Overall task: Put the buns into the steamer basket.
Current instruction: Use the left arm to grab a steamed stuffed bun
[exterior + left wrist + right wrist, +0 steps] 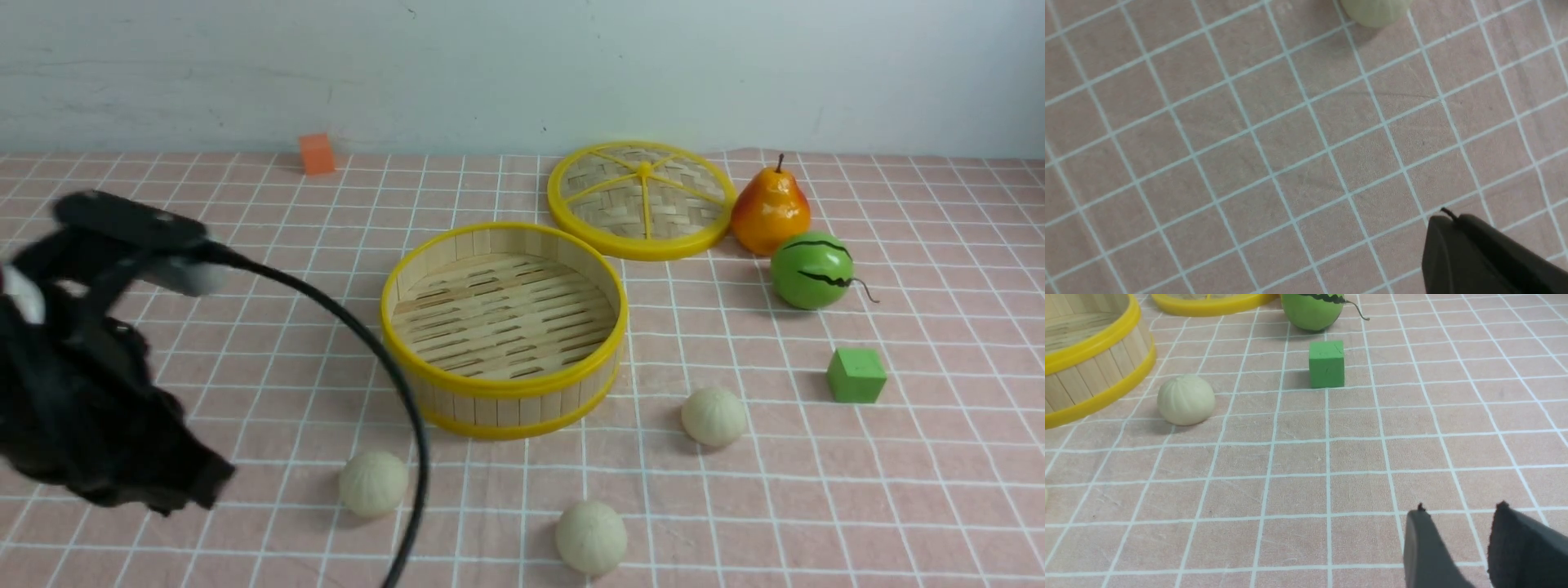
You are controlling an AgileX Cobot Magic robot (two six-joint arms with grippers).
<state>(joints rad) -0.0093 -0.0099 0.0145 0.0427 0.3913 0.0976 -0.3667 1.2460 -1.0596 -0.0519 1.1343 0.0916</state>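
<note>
Three cream-white buns lie on the pink checked cloth in front of the steamer basket (506,390): one at the front left (373,483), one at the front middle (591,536), one to the right (714,416). The basket is empty. My left arm, blurred, hangs over the cloth at the left, its gripper end (192,482) left of the front-left bun. In the left wrist view the left gripper (1447,218) is shut on nothing, a bun (1374,12) well ahead of it. My right gripper (1461,508) is open and empty, apart from the right-hand bun (1186,399) and the basket wall (1086,379).
The flat woven lid (642,198) lies behind the basket. To its right are a pear (770,211) and a green striped melon (812,269), with a green cube (856,375) nearer the front. An orange cube (317,153) sits by the back wall. A black cable (412,425) arcs past the front-left bun.
</note>
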